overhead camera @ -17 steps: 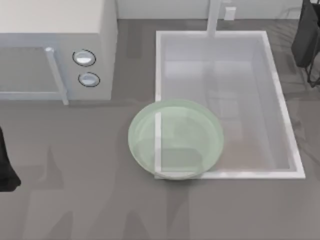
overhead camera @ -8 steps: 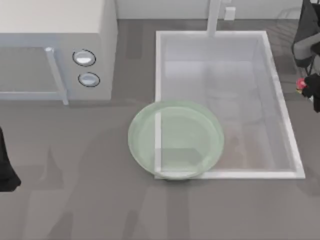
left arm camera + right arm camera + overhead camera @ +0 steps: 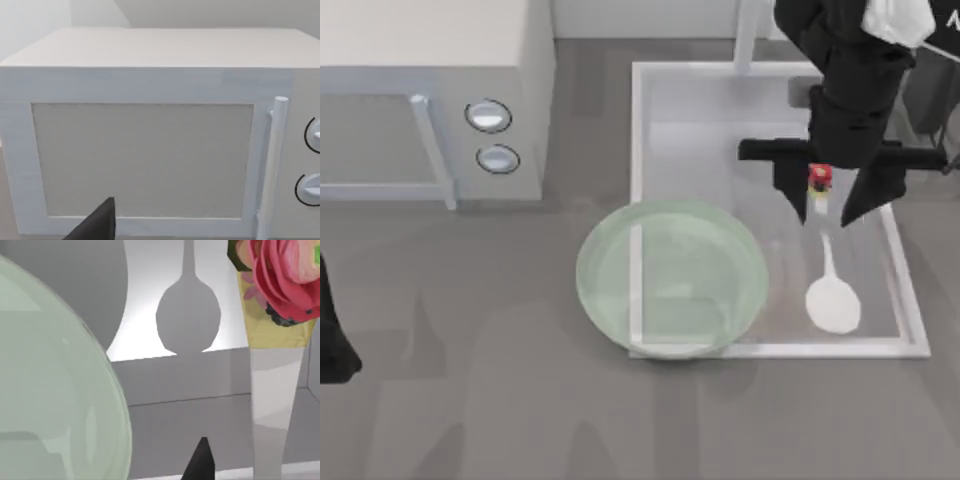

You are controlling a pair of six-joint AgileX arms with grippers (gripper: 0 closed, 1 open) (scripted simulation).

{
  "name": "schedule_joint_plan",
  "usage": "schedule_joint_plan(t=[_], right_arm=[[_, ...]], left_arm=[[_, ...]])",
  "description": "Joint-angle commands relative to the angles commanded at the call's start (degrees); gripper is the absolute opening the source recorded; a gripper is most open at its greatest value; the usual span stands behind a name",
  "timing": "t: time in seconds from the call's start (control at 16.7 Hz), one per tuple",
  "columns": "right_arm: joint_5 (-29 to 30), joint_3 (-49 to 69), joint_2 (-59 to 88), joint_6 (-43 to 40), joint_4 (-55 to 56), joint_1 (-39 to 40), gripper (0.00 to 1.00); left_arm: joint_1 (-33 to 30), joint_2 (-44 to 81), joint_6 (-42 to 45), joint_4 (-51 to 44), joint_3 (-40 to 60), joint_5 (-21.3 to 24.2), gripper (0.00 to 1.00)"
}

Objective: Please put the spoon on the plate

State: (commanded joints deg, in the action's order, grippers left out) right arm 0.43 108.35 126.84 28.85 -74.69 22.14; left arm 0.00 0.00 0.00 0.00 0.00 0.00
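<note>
Spoon [image 3: 828, 280] hangs over the sink basin [image 3: 880, 210], at three o'clock from the plate [image 3: 670, 278], bowl toward six o'clock. Right gripper [image 3: 817, 200] pinches its ornamented handle end, fingers covering part of the handle. Left arm sits at the nine o'clock edge; I cannot tell its grip.

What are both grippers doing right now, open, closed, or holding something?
Left gripper: parked near the microwave, fingers cannot be told.
Right gripper: closed on the spoon at its ornamented handle end, above the sink, right of the plate.
</note>
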Motion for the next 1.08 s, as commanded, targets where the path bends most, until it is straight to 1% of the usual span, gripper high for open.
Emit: schedule_joint_plan(t=[0.36,0.48,0.6,0.72,0.84,0.96,1.08], right_arm=[[0.0,9.61,8.33,49.17,-4.2,10.02,0.0],[0.0,12.27,10.19,63.38,-5.03,12.18,0.0],[0.07,14.71,11.63,75.52,-5.57,13.75,0.0],[0.21,16.91,12.7,85.48,-5.88,14.88,0.0],[0.41,18.67,13.3,93.07,-5.94,15.56,0.0],[0.62,19.89,13.52,98.33,-5.83,15.89,0.0],[0.77,20.56,13.51,101.39,-5.67,15.99,0.0]], left_arm=[[0.0,0.0,0.0,0.0,0.0,0.0,1.0],[0.0,0.0,0.0,0.0,0.0,0.0,1.0],[0.0,0.0,0.0,0.0,0.0,0.0,1.0],[0.0,0.0,0.0,0.0,0.0,0.0,1.0],[0.0,0.0,0.0,0.0,0.0,0.0,1.0],[0.0,0.0,0.0,0.0,0.0,0.0,1.0],[0.0,0.0,0.0,0.0,0.0,0.0,1.0]])
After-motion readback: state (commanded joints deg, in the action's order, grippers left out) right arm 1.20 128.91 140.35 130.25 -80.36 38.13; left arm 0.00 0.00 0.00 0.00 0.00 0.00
